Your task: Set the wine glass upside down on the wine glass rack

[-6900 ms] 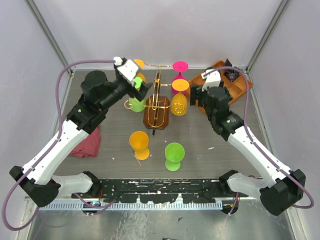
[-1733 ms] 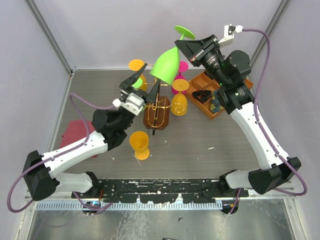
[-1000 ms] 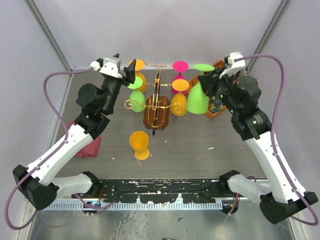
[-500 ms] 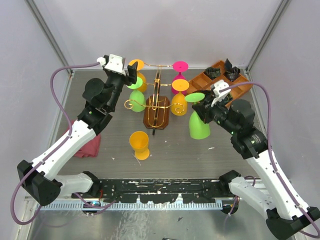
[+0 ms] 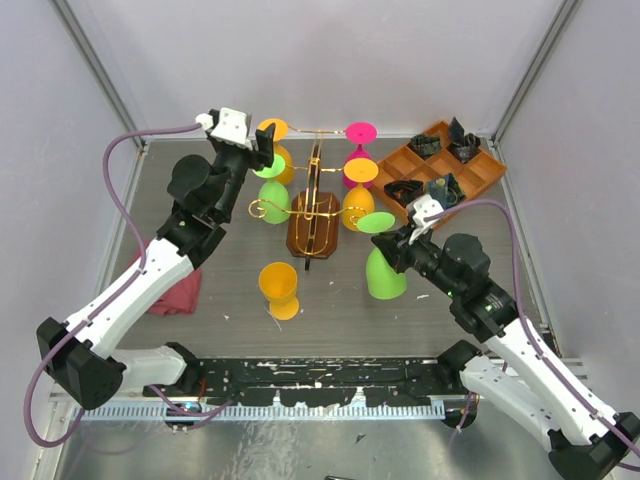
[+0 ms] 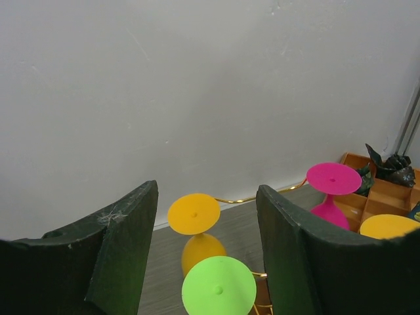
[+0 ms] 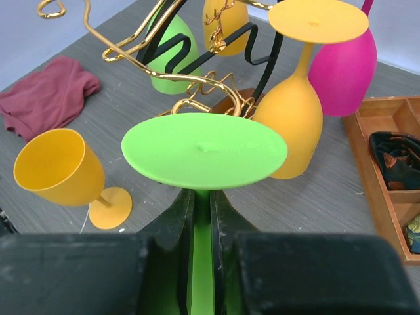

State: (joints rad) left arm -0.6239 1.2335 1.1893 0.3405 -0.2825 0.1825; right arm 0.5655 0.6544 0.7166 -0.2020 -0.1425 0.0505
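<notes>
My right gripper point(image 5: 398, 246) is shut on the stem of a green wine glass point(image 5: 382, 272), which is upside down with its foot point(image 7: 205, 151) on top, in front and to the right of the wine glass rack point(image 5: 313, 226). In the right wrist view the stem point(image 7: 202, 256) runs between my fingers. The rack has a brown base and gold wire arms point(image 7: 197, 82). Green point(image 5: 273, 200), orange point(image 5: 358, 205) and pink point(image 5: 360, 150) glasses hang from it upside down. My left gripper point(image 5: 264, 150) is open at the rack's back left, above a hanging green glass's foot point(image 6: 218, 287) and an orange one point(image 6: 193, 214).
An orange glass point(image 5: 279, 288) stands upright on the table in front of the rack. A dark red cloth point(image 5: 170, 290) lies at the left under the left arm. An orange compartment tray point(image 5: 470, 180) with dark items sits at the back right.
My right arm has lowered the green glass and drawn it toward the near side, away from the rack's right arms. The left gripper has stayed open at the rack's back left.
</notes>
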